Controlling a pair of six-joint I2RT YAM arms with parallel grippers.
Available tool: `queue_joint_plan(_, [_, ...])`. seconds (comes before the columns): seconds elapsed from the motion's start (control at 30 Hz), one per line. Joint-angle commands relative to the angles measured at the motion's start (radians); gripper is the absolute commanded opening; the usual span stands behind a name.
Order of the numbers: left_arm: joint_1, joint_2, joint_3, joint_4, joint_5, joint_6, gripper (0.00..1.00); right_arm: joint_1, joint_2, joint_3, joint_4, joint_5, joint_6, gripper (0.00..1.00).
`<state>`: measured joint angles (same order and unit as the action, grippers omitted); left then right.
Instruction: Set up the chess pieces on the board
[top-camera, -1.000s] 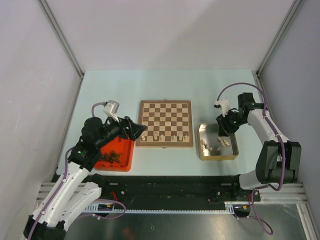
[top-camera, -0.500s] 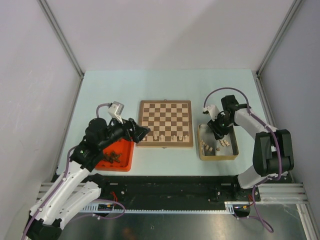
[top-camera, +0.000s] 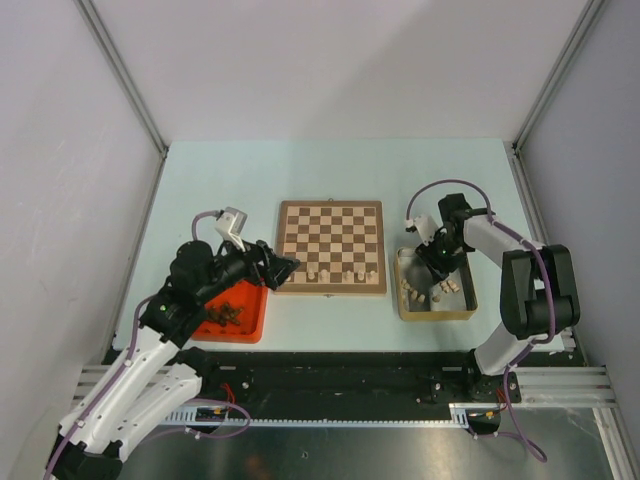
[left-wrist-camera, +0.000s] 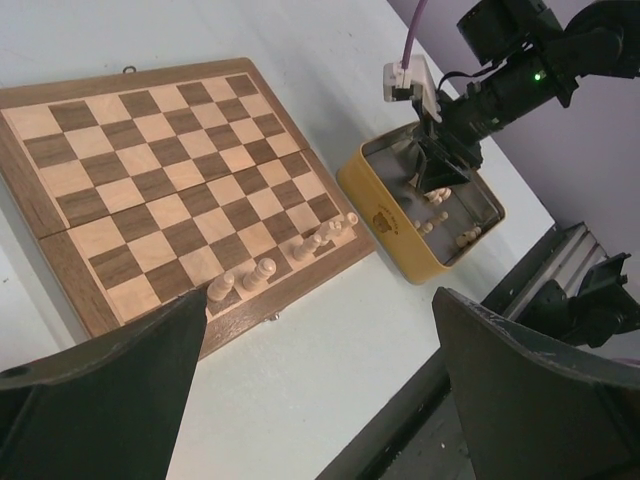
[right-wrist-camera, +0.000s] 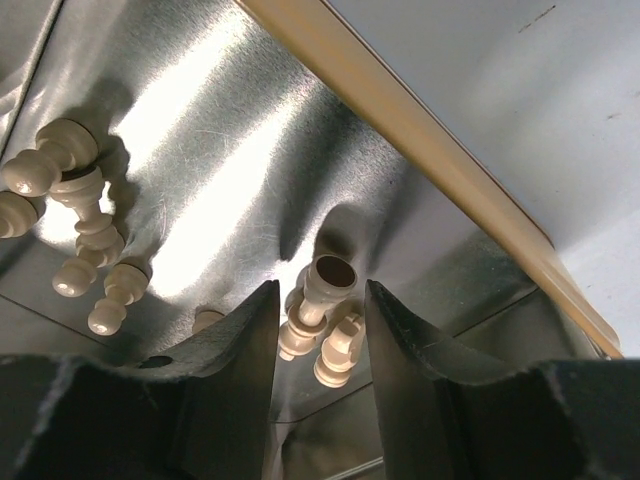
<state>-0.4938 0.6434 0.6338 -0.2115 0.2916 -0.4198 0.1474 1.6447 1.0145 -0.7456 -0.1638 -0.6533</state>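
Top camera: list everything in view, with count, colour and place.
Table: one, pale blue-green, under everything.
Board: one, tan-and-brown checks, centre.
Board pieces: several, beige, near row.
Tin: one, gold, right of board.
Tin pieces: several, beige, loose inside.
Tray: one, red, left of board.
Dark pieces: heap, brown, in tray.
Left gripper: one, black, open, at board's near left corner.
Right gripper: one, black, partly open, in tin astride a beige piece.

The checkered wooden board (top-camera: 331, 246) lies flat; pale chess pieces (top-camera: 312, 272) stand along its near row, others lie in the gold tin (top-camera: 437, 313) right of it.
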Motion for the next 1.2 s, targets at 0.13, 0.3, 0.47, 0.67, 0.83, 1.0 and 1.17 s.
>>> queue_joint_plan(0.13, [-0.020,-0.019,-0.005,0.030,0.006,-0.024,1.00,0.003,0.027,-0.001,0.005,-0.006,0.017,0.38])
queue_joint_plan(0.3, [-0.037,-0.016,-0.003,0.038,0.015,-0.025,1.00,-0.014,0.006,0.004,0.005,-0.039,0.023,0.26])
queue_joint_plan(0.47, [-0.098,0.010,0.006,0.072,0.014,-0.027,1.00,-0.101,-0.080,0.029,-0.024,-0.220,0.030,0.19])
queue_joint_plan(0.67, [-0.204,0.100,0.046,0.170,-0.019,-0.048,1.00,-0.193,-0.203,0.058,-0.037,-0.471,0.073,0.17])
queue_joint_plan(0.83, [-0.285,0.242,0.064,0.348,0.001,-0.106,1.00,-0.229,-0.256,0.065,-0.002,-0.643,0.144,0.17])
queue_joint_plan(1.0, [-0.380,0.412,0.156,0.445,-0.055,-0.116,0.99,-0.266,-0.278,0.065,0.075,-0.798,0.308,0.18])
queue_joint_plan(1.17, [-0.452,0.605,0.280,0.466,-0.188,-0.137,0.99,-0.284,-0.254,0.059,0.230,-0.934,0.547,0.18])
